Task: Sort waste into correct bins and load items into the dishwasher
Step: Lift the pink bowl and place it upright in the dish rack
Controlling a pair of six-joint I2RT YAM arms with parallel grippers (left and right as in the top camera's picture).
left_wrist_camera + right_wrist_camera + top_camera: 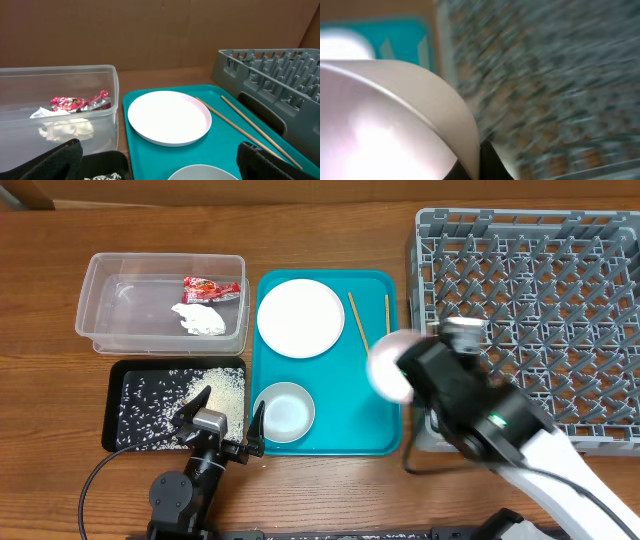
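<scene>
My right gripper is shut on a pale pink bowl, held between the teal tray and the grey dish rack; the bowl fills the lower left of the blurred right wrist view. My left gripper is open and empty at the tray's front left corner, by a small white bowl. A white plate and two chopsticks lie on the tray. The clear tub holds the red wrapper and white tissue. The black tray holds rice grains.
The dish rack fills the right side up to the table's far and right edges. The clear tub and black tray stand to the left of the teal tray. Bare wood lies at the far left and along the front edge.
</scene>
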